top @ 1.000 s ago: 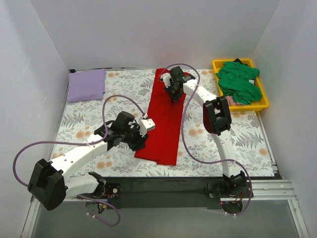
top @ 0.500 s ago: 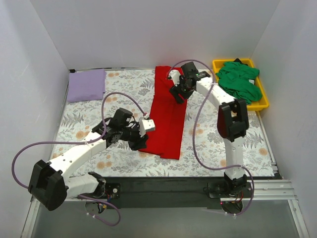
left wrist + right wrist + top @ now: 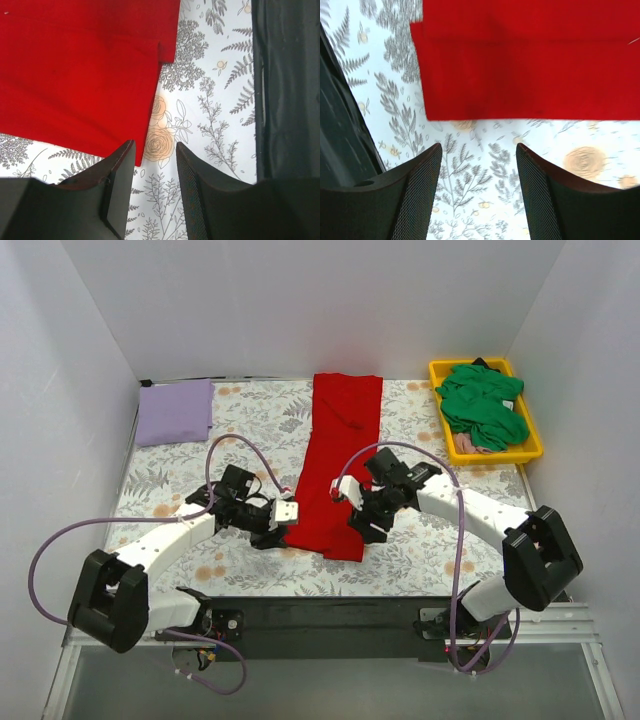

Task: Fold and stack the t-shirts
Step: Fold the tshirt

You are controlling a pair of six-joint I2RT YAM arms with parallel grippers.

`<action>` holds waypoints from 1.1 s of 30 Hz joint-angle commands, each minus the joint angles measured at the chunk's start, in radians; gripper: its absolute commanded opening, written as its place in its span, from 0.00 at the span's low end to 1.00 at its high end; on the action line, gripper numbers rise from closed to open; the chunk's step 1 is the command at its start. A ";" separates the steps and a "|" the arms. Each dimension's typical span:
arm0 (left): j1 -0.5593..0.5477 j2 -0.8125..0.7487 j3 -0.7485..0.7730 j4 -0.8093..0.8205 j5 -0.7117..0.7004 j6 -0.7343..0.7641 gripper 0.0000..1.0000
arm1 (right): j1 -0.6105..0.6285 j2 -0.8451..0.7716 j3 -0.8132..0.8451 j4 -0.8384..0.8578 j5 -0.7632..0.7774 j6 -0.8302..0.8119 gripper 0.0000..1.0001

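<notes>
The bright red t-shirt [image 3: 342, 455] lies flat as a long narrow strip running from the back of the table toward the front. My left gripper [image 3: 278, 532] hovers at its near left corner, open, with only the tablecloth between its fingers [image 3: 120, 170]; the red corner [image 3: 142, 155] ends just beside one finger. My right gripper [image 3: 362, 528] is at the near right edge, open wide and empty, and the red hem [image 3: 530, 65] lies beyond its fingertips [image 3: 427, 167]. A folded lavender t-shirt [image 3: 175, 412] sits back left. A crumpled green t-shirt [image 3: 485, 405] fills the tray.
The yellow tray [image 3: 535, 445] stands at the back right corner, with a bit of pinkish cloth under the green one. A floral cloth [image 3: 150, 490] covers the table. The black bar of the near table edge [image 3: 330, 615] runs close behind both grippers.
My right gripper has let go of the red shirt's far end, opened, and swung to its near right edge. The shirt now lies straight. My left gripper has opened and shifted slightly left.
</notes>
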 commanded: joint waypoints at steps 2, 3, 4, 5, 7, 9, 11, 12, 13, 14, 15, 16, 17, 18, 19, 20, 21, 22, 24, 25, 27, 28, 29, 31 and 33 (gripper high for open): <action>0.018 0.033 -0.030 0.059 0.099 0.141 0.37 | 0.068 -0.032 -0.060 0.098 0.048 -0.021 0.67; 0.018 0.042 -0.036 0.061 0.096 0.161 0.37 | 0.101 -0.029 -0.080 0.106 0.060 -0.024 0.67; 0.018 0.048 -0.041 0.066 0.090 0.182 0.36 | 0.118 -0.028 -0.111 0.115 0.074 -0.028 0.66; 0.018 0.053 -0.050 0.082 0.071 0.204 0.37 | 0.133 -0.025 -0.125 0.133 0.084 -0.031 0.66; 0.018 0.056 -0.073 0.110 0.052 0.209 0.36 | 0.170 -0.016 -0.140 0.147 0.101 -0.027 0.65; 0.018 0.056 -0.086 0.122 0.055 0.238 0.36 | 0.196 -0.005 -0.143 0.169 0.106 -0.018 0.64; 0.013 0.058 -0.090 0.124 0.055 0.256 0.36 | 0.220 0.018 -0.148 0.181 0.114 -0.010 0.61; 0.007 0.067 -0.096 0.124 0.046 0.276 0.36 | 0.227 0.026 -0.151 0.189 0.127 -0.008 0.61; 0.004 0.068 -0.097 0.125 0.040 0.287 0.36 | 0.233 0.037 -0.157 0.196 0.134 -0.008 0.61; 0.003 0.073 -0.102 0.129 0.032 0.298 0.36 | 0.240 0.043 -0.169 0.212 0.138 -0.008 0.61; 0.000 0.084 -0.106 0.133 0.015 0.319 0.36 | 0.243 0.055 -0.173 0.218 0.146 -0.005 0.60; -0.002 0.090 -0.113 0.139 0.008 0.325 0.36 | 0.247 0.063 -0.176 0.224 0.151 -0.002 0.60; -0.002 0.097 -0.114 0.156 0.001 0.325 0.36 | 0.253 0.069 -0.182 0.230 0.152 -0.001 0.60; -0.002 0.110 -0.114 0.164 -0.005 0.325 0.37 | 0.256 0.073 -0.183 0.233 0.157 0.004 0.60; -0.002 0.117 -0.114 0.174 -0.014 0.325 0.37 | 0.259 0.081 -0.188 0.236 0.158 0.004 0.59; -0.002 0.130 -0.114 0.178 -0.019 0.328 0.37 | 0.265 0.081 -0.193 0.244 0.160 0.007 0.59; -0.003 0.136 -0.114 0.179 -0.022 0.336 0.37 | 0.265 0.086 -0.206 0.249 0.167 0.003 0.59; -0.003 0.142 -0.120 0.188 -0.032 0.351 0.38 | 0.267 0.090 -0.212 0.256 0.175 -0.001 0.59; -0.005 0.163 -0.123 0.191 -0.046 0.364 0.38 | 0.273 0.107 -0.226 0.264 0.187 -0.005 0.59; -0.006 0.171 -0.125 0.201 -0.051 0.367 0.38 | 0.274 0.113 -0.231 0.265 0.189 -0.004 0.58; -0.016 0.197 -0.126 0.214 -0.083 0.347 0.38 | 0.280 0.124 -0.240 0.276 0.200 -0.004 0.56; -0.017 0.205 -0.125 0.224 -0.092 0.342 0.38 | 0.280 0.127 -0.255 0.281 0.204 -0.004 0.55; -0.019 0.216 -0.123 0.224 -0.104 0.335 0.38 | 0.285 0.129 -0.263 0.293 0.212 -0.002 0.54; -0.031 0.223 -0.126 0.222 -0.121 0.331 0.38 | 0.286 0.133 -0.280 0.301 0.232 -0.002 0.46; -0.043 0.223 -0.136 0.225 -0.137 0.333 0.38 | 0.288 0.135 -0.286 0.301 0.236 -0.005 0.36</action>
